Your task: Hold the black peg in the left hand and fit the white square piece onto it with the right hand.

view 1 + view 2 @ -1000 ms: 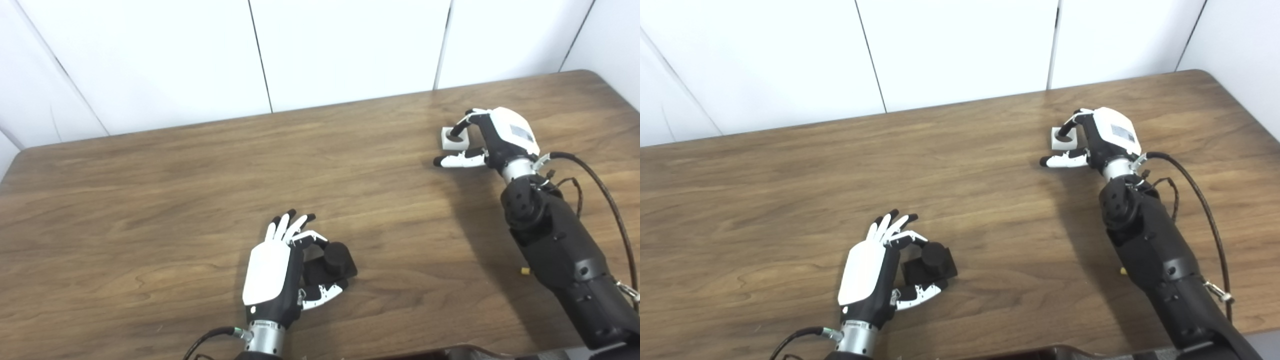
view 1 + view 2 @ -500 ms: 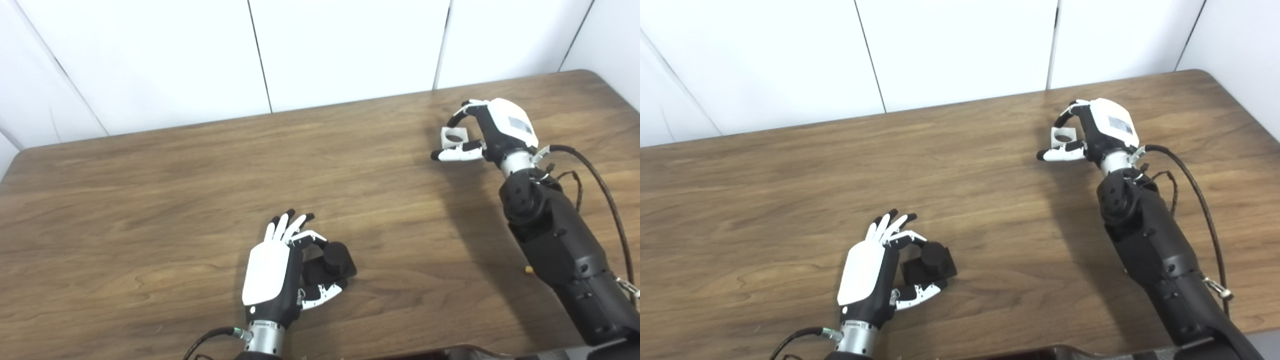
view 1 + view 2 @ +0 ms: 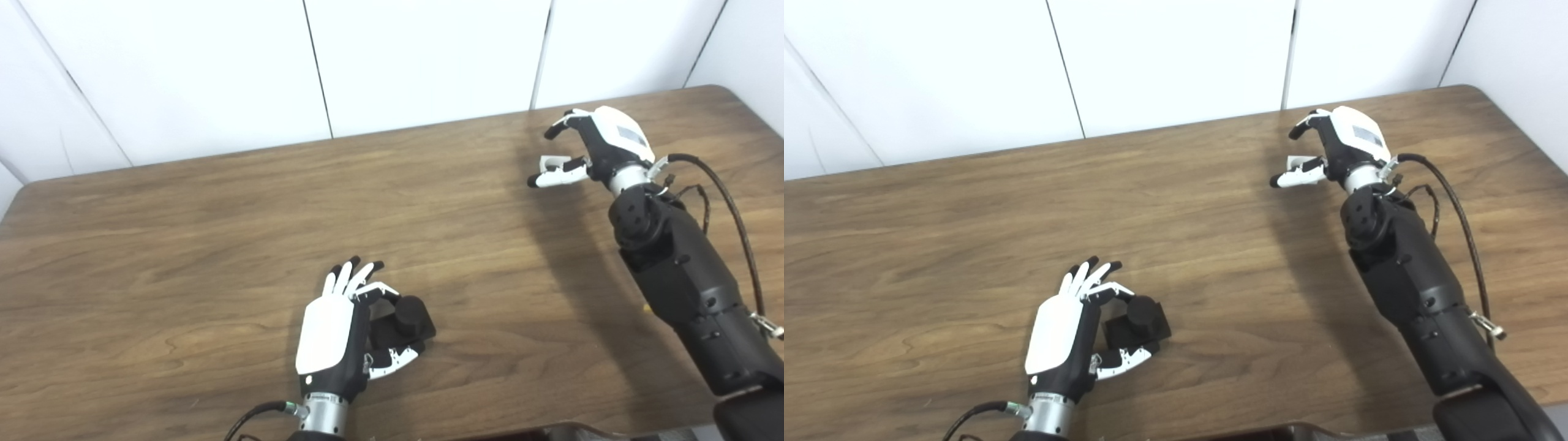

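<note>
The left hand (image 3: 343, 334) rests on the near part of the wooden table (image 3: 184, 245), its fingers wrapped around the black peg (image 3: 404, 318). The right hand (image 3: 591, 150) is up at the far right. The white square piece (image 3: 549, 163) sits on the table, partly hidden behind its open thumb.

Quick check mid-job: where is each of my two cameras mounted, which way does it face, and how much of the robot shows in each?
Left eye view: on the head, looking down at the table; both arms enter from the bottom, left robot hand around the black peg.
Right eye view: beside it, a little to the right, facing the same way; right robot hand open by the white square piece near the far edge.
Shared: the same table, both hands, both parts, the white wall behind.
</note>
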